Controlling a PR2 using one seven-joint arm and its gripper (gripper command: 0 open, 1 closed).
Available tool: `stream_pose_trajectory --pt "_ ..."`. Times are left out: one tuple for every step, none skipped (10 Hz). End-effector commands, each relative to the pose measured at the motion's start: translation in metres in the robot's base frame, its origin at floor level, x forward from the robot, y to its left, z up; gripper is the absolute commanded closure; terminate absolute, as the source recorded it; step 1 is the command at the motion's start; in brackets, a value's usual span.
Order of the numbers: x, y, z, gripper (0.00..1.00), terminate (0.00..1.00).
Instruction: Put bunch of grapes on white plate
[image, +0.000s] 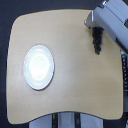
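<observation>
- Grapes: the bunch of grapes (97, 41) is hanging as a dark elongated cluster just below the hand (93, 27), near the top of the exterior view's right, over the surface (75, 90).
- Hand state: it is judged to be clenched on the top end of the bunch, since the cluster is dangling straight from it; the fingers themselves are being blurred too much to confirm.
- Whether the lower end of the bunch is touching the surface or being held clear cannot be told from this view.
- Target: the white plate (38, 67) is lying well apart from the bunch, toward the exterior view's left and lower in the frame.
- Step in hand, as judged: the bunch is being carried, with the whole crossing to the plate not yet made.
- For a clean carry, the bunch is best being kept clear of the surface and moved diagonally so the cluster is not swinging.
- Release is best being made with the bunch centred over the plate, low, so no grapes are rolling past the shallow rim.
- Obstacles: nothing is being seen on the surface between bunch and plate; the path is reading as open.
- Surroundings: only grey robot structure is showing at the exterior view's right edge, out of the way.
</observation>
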Motion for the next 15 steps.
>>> stream_pose_trajectory --pt "0.004 0.000 -0.014 0.00 0.00" --pt "0.002 0.000 -0.015 0.00 0.00" --pt "0.000 0.000 -0.012 0.00 0.00" --pt "0.001 0.003 -0.010 1.00 0.00" --pt "0.002 0.006 -0.008 1.00 0.00" --pt "0.002 0.008 -0.006 1.00 0.00" --pt "0.003 0.006 -0.004 1.00 0.00" --pt "0.003 0.005 -0.001 1.00 0.00" --pt "0.003 0.004 0.000 1.00 0.00" --pt "0.004 0.002 0.002 1.00 0.00" --pt "0.004 0.000 0.003 1.00 0.00" --pt "0.005 -0.001 0.004 1.00 0.00" --pt "0.005 -0.001 0.005 1.00 0.00" --pt "0.006 -0.002 0.006 1.00 0.00" --pt "0.006 -0.003 0.006 1.00 0.00"
